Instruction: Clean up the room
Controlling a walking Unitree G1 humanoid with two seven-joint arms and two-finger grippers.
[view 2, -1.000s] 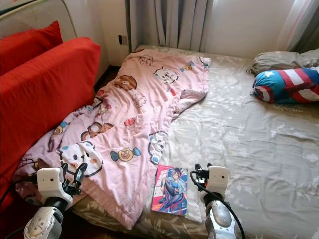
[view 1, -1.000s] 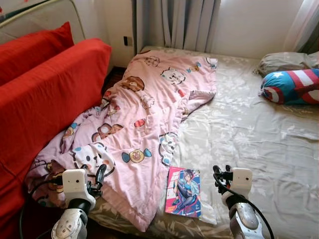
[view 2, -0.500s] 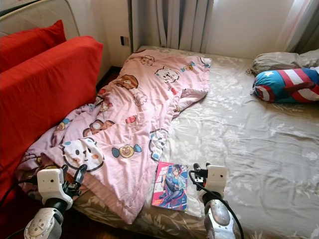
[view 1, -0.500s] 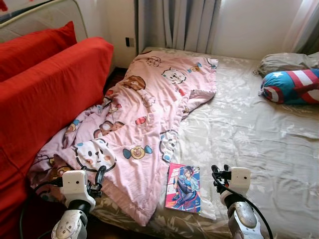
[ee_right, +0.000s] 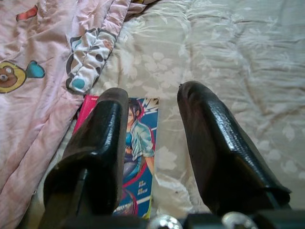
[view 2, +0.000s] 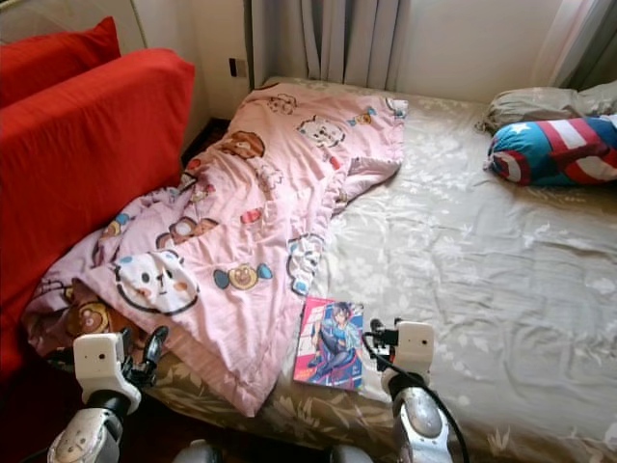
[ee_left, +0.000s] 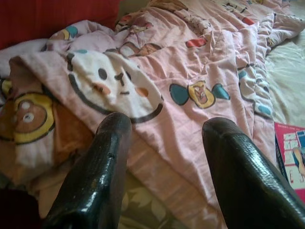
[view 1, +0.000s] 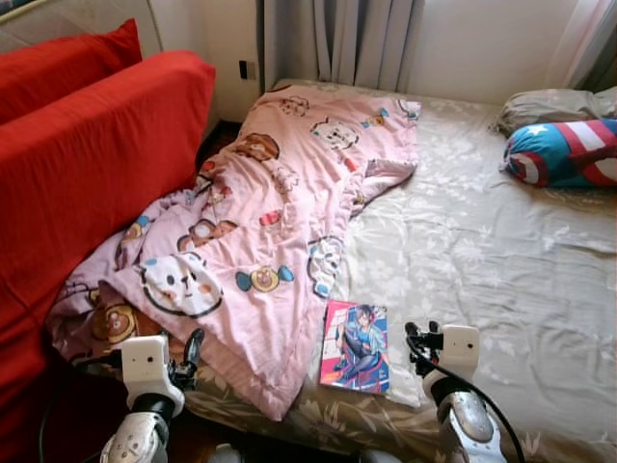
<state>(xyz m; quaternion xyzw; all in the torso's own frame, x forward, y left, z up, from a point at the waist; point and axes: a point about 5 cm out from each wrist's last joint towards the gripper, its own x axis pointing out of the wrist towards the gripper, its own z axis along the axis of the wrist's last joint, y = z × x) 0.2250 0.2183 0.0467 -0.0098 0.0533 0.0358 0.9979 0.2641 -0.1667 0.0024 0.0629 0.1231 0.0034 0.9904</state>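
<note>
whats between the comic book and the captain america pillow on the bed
Nothing but bare bedsheet. In the left eye view, wrinkled beige floral fabric runs from the comic book near the foot of the bed up to the Captain America pillow.

Home bedroom: bed [view 1: 482, 260], pink quilt [view 1: 280, 212], curtains [view 1: 337, 39].

Head cameras looking down over bed [view 1: 501, 260], wrist cameras low, close (sharing comic book [ee_right: 136, 157])
</note>
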